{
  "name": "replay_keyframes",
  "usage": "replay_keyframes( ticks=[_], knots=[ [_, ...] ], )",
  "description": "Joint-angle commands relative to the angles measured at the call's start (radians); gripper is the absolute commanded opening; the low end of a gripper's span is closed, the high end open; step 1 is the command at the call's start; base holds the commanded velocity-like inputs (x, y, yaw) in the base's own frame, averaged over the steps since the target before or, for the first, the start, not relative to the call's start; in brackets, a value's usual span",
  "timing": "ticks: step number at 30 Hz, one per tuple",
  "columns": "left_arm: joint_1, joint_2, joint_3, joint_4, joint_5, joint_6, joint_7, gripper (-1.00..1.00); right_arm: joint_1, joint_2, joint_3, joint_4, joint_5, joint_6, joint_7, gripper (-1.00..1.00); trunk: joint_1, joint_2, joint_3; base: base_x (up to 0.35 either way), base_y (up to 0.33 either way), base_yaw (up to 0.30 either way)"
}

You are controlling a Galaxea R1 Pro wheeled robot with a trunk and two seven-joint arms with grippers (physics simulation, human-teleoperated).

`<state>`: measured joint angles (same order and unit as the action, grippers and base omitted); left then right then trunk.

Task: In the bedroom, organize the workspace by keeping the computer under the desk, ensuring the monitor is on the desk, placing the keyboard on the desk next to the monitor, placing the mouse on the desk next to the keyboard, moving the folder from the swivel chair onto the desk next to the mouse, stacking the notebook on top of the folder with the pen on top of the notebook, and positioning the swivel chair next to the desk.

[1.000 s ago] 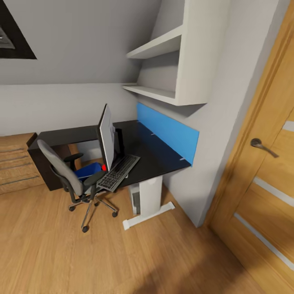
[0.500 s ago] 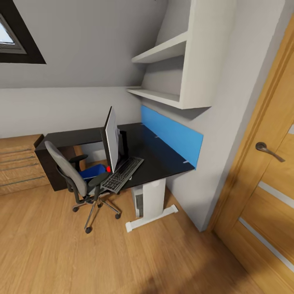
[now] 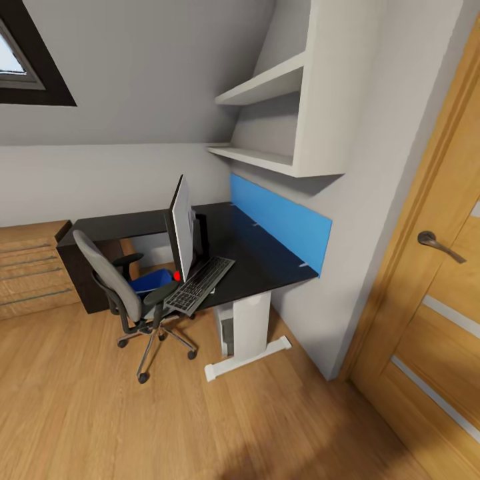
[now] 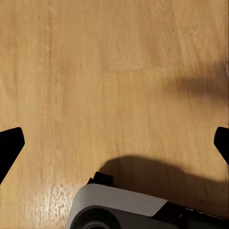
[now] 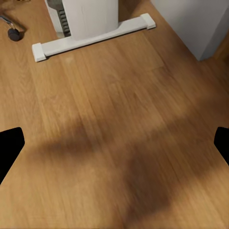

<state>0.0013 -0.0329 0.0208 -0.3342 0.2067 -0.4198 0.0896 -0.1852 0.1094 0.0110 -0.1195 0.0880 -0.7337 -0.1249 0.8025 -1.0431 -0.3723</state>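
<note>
Flooring of pale wood is taking up the whole lower half of the head view, with a wooden door running off the right edge, cut by the frame. Sitting mid-frame is the desk, black top and blue back panel, its far left end partly blocked by the swivel chair, which is standing just left of centre with its back to us. Standing edge-on at the desk's near side is the monitor, so its screen is hard to read; the red dot is showing at its lower corner. Lying just right of it is the keyboard, its near end hanging past the desk edge. Peeking out under the desk, behind the white leg, is the computer, mostly hidden. Showing as a blue patch on the chair seat is the folder, half covered by the armrest. Notebook and pen are too small to make out.

In the left wrist view, the left gripper is showing only two dark fingertips at the side edges, spread wide apart over bare floor. The right gripper is looking the same in its own view, tips wide apart, with the desk's white foot at the top.
</note>
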Motion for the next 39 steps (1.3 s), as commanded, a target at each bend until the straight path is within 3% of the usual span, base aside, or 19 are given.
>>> replay_keyframes(
  ticks=[1,4,5,7,8,11,15,19,28,39],
  knots=[
    [0.000,-0.005,0.002,-0.097,0.000,0.126,0.005,1.00,-0.002,0.001,0.001,-0.012,0.011,0.016,-0.010,1.00,0.004,-0.008,-0.004,0.000,0.000,0.000],
    [0.000,-0.008,0.002,-0.243,-0.001,0.287,0.007,1.00,-0.003,0.003,0.002,-0.078,0.014,0.084,-0.011,1.00,0.016,-0.029,-0.014,0.000,0.000,0.000],
    [0.000,-0.010,0.002,-0.317,-0.002,0.353,0.009,1.00,-0.003,0.004,0.002,-0.128,0.018,0.144,-0.011,1.00,0.019,-0.036,-0.017,0.000,0.000,0.000],
    [0.000,-0.011,0.002,-0.384,-0.003,0.407,0.010,1.00,-0.004,0.004,0.003,-0.181,0.023,0.216,-0.010,1.00,0.027,-0.050,-0.023,0.000,0.000,0.000],
    [0.000,-0.013,0.002,-0.435,-0.003,0.448,0.011,1.00,-0.004,0.004,0.003,-0.233,0.027,0.291,-0.010,1.00,0.031,-0.057,-0.026,0.000,0.000,0.000],
    [0.000,-0.016,0.002,-0.493,-0.003,0.495,0.007,1.00,-0.013,0.003,0.003,-0.312,0.031,0.416,-0.006,1.00,0.042,-0.078,-0.035,0.000,0.000,0.000],
    [0.000,-0.018,0.003,-0.519,-0.001,0.513,0.001,1.00,-0.026,0.003,0.003,-0.352,0.031,0.494,-0.004,1.00,0.058,-0.106,-0.048,0.000,0.000,0.000],
    [0.000,-0.015,0.004,-0.528,-0.002,0.512,-0.001,1.00,-0.030,0.003,0.002,-0.364,0.029,0.508,-0.002,1.00,0.073,-0.134,-0.061,0.000,0.000,0.000],
    [0.000,0.004,0.007,-0.518,-0.002,0.487,-0.002,1.00,-0.033,0.004,-0.001,-0.333,0.028,0.450,-0.005,1.00,0.108,-0.197,-0.089,0.000,0.000,0.000],
    [0.000,0.007,0.006,-0.488,-0.003,0.427,-0.002,1.00,-0.034,0.007,0.004,-0.274,0.027,0.377,-0.007,1.00,0.150,-0.274,-0.124,0.000,0.000,0.009]
  ],
)
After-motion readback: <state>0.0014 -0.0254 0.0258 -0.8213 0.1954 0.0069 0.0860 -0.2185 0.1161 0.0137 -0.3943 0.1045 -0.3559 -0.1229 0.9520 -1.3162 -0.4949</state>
